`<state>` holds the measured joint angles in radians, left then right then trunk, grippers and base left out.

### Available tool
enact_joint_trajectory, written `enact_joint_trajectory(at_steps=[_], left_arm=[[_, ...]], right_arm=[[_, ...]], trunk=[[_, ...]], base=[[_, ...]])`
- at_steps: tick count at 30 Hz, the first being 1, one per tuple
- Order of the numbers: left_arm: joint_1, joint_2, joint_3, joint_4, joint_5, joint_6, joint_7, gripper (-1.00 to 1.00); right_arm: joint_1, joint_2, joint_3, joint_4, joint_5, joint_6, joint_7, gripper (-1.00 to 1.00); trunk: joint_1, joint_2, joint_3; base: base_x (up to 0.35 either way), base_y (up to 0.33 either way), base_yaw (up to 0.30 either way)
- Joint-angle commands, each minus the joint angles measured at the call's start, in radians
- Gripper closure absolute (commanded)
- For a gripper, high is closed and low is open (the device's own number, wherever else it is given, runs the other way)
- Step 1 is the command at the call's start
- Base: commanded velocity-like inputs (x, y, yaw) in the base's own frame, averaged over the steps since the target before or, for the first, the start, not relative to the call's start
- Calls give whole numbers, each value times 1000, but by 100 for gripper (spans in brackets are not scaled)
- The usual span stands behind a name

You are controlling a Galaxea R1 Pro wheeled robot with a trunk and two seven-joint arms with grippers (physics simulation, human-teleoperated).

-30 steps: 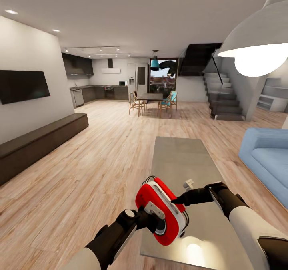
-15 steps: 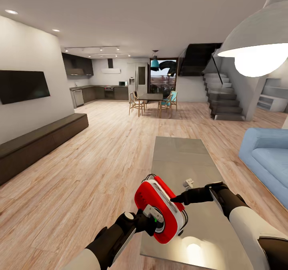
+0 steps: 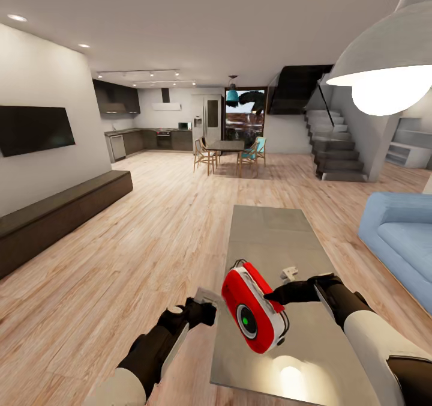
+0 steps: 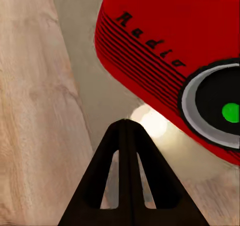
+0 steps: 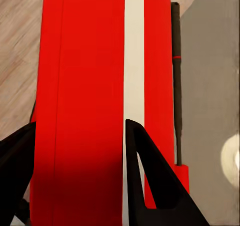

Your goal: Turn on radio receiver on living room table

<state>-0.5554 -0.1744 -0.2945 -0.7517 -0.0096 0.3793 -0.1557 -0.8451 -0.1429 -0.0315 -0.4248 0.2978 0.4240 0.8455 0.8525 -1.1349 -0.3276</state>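
The red radio receiver (image 3: 255, 310) with white trim hangs tilted above the near end of the grey-beige table (image 3: 270, 232). Its dark dial with a green centre faces me. My right gripper (image 3: 271, 298) is shut on the radio's side, and the right wrist view has the red body (image 5: 85, 60) between the two fingers (image 5: 150, 181). My left gripper (image 3: 207, 309) is shut and empty, a little to the left of the radio and apart from it. In the left wrist view the joined fingertips (image 4: 125, 123) point toward the radio (image 4: 165, 30) and its dial (image 4: 220, 105).
A blue sofa (image 3: 402, 244) stands right of the table. A long dark bench (image 3: 60, 214) runs along the left wall under a TV (image 3: 33, 128). Wooden floor lies between them. A dining table with chairs (image 3: 227, 151) and stairs (image 3: 333, 148) are far back. A lamp (image 3: 384, 63) hangs upper right.
My left gripper has pulled back to the left, off the radio's dial. The radio has swung slightly right and turned, so its dial with the green centre now faces me.
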Motion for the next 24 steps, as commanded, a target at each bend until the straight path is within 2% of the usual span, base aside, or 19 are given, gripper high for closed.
enact_joint_trajectory(at_steps=[1,2,3,9,13,15,17,18,20,21,22,24], left_arm=[[0,0,23,-5,0,0,14,100],[0,0,45,-8,0,0,25,100],[0,6,88,-12,0,0,42,100],[0,80,221,-13,0,0,102,100],[1,123,321,-1,-1,-6,117,100],[4,145,406,43,-1,-36,120,100],[4,152,453,76,-1,-81,122,100],[4,155,480,89,-1,-116,131,100],[5,160,502,99,-1,-143,153,100],[5,162,504,100,-2,-145,156,100],[5,177,508,102,-1,-150,161,100],[5,191,510,103,-1,-151,163,100]], right_arm=[[0,0,-3,-1,-9,4,-11,100],[0,0,-4,-1,-9,4,-24,100],[0,0,-5,-1,-9,5,-56,100],[0,0,-5,-3,-9,5,-173,100],[0,0,-7,-3,-11,12,-201,100],[0,0,-8,-3,-12,15,-209,100],[0,0,-9,-3,-12,16,-233,100],[0,0,-8,-3,-14,18,-272,100],[0,0,-7,-3,-17,37,-340,100],[0,0,-7,-3,-17,46,-348,100],[0,1,-6,-4,-16,106,-369,100],[0,1,-5,-4,-14,173,-380,100]], trunk=[[0,0,0],[0,0,0],[0,0,0],[0,0,0],[0,0,0],[0,0,0],[0,0,0],[0,0,0],[0,0,0],[0,0,0],[0,0,0],[0,0,0]], base=[[0,0,0],[0,0,0],[0,0,0],[0,0,0],[0,0,0],[0,0,0],[0,0,0],[0,0,0],[0,0,0],[0,0,0],[0,0,0],[0,0,0]])
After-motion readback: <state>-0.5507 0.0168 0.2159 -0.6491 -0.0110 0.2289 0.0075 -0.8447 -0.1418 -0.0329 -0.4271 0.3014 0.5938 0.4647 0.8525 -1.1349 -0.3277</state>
